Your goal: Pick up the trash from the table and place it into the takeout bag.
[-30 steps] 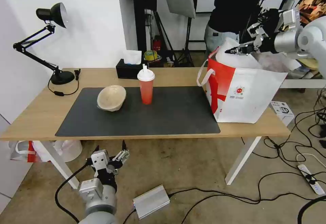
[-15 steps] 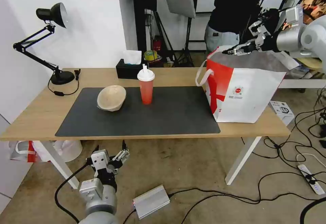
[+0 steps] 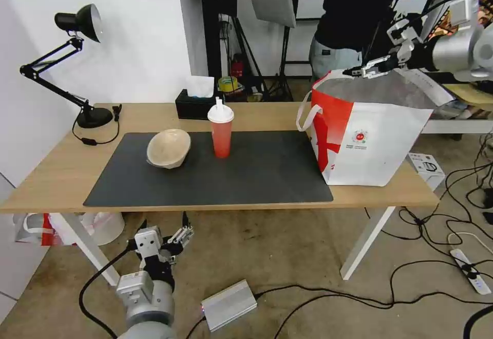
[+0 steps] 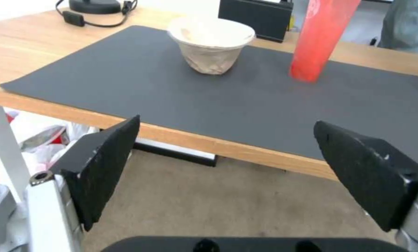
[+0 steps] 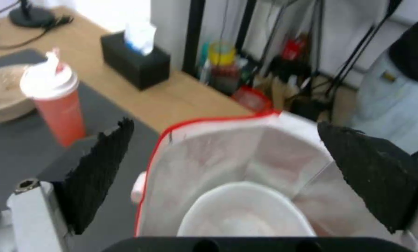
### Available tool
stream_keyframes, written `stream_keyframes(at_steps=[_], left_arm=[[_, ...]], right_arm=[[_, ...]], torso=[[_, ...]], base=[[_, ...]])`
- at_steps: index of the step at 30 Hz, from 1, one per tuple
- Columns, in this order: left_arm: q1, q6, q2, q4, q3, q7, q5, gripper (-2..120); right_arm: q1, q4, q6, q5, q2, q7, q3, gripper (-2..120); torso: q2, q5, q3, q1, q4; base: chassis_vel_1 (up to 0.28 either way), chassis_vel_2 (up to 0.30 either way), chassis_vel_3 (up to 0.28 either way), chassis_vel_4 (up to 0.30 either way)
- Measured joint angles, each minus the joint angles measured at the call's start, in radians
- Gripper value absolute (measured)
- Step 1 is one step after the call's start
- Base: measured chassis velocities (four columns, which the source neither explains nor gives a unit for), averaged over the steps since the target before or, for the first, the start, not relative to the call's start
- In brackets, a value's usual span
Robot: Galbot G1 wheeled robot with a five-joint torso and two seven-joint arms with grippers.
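- Leftmost, a black desk lamp [image 3: 77, 20] stands on the far left corner of the light wooden table [image 3: 51, 174], its base just off the dark grey mat [image 3: 231, 180].
- Below the table's near edge, the left gripper [image 3: 165, 231] hangs over the floor, fingers spread apart and empty; the left wrist view shows its two black pads [image 4: 106, 164] wide open with the mat's near edge beyond them.
- On the left part of the mat lies the beige pulp bowl [image 3: 168, 148], upright on its base.
- Just right of it, apart from it, the tall red drink cup [image 3: 221, 134] with a white lid stands upright on the mat.
- Behind the cup, at the table's far edge, sits a black tissue box [image 3: 194, 104].
- On the right end of the table stands the white and red takeout bag [image 3: 370, 144], mouth open, one corner overlapping the mat.
- Inside the bag, the right wrist view shows the wide white round bowl [image 5: 243, 213] resting against the foil lining.
- Above the bag's far rim hovers the right gripper [image 3: 365, 68], fingers apart and holding nothing.
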Motion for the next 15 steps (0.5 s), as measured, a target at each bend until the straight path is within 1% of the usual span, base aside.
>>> stream_keyframes(at_steps=[1,4,5,7,9,10,13,14,15], left_arm=[[0.0,0.0,0.0,0.0,0.0,0.0,0.0,100],[0.005,-0.001,0.001,-0.002,-0.006,0.0,0.0,100],[0.005,-0.001,0.001,-0.002,-0.006,0.0,0.0,100],[0.006,-0.003,0.002,-0.003,-0.012,0.0,0.0,100],[0.008,-0.004,0.004,-0.006,-0.019,0.0,-0.001,100],[0.008,-0.004,0.004,-0.006,-0.019,0.0,-0.001,100],[0.012,-0.006,0.006,-0.008,-0.025,0.0,-0.001,100],[0.012,-0.006,0.006,-0.008,-0.025,0.0,-0.001,100],[0.013,-0.006,0.006,-0.009,-0.027,0.0,-0.001,100]], right_arm=[[0.0,0.0,0.0,0.0,0.0,0.0,0.0,100],[-0.047,0.082,0.05,0.046,-0.034,0.098,0.043,100],[-0.047,0.082,0.05,0.046,-0.034,0.098,0.043,100],[-0.089,0.124,0.093,0.054,-0.047,0.136,0.087,100],[-0.164,0.166,0.181,0.071,-0.055,0.196,0.15,100],[-0.164,0.166,0.181,0.071,-0.055,0.196,0.15,100],[-0.272,0.24,0.289,0.092,-0.077,0.275,0.23,100],[-0.272,0.24,0.289,0.092,-0.077,0.275,0.23,100],[-0.298,0.263,0.317,0.097,-0.084,0.296,0.249,100]], torso=[[0.0,0.0,0.0,0.0,0.0],[0.0,0.0,0.0,0.0,0.0],[0.0,0.0,0.0,0.0,0.0],[0.0,0.0,0.0,0.0,0.0],[0.0,0.0,0.0,0.0,0.0001],[0.0,0.0,0.0,0.0,0.0001],[0.0,0.0001,0.0,0.0,0.0002],[0.0,0.0001,0.0,0.0,0.0002],[0.0,0.0002,0.0,0.0,0.0]], base=[[0.0,0.0,0.0,0.0],[0.0,0.0,0.0,0.0],[0.0,0.0,0.0,0.0],[0.0,0.0,0.0,0.0],[0.0,0.0,0.0,0.0],[0.0,0.0,0.0,0.0],[0.0,0.0,0.0,0.0],[0.0,0.0,0.0,0.0],[0.0,0.0,0.0,0.0]])
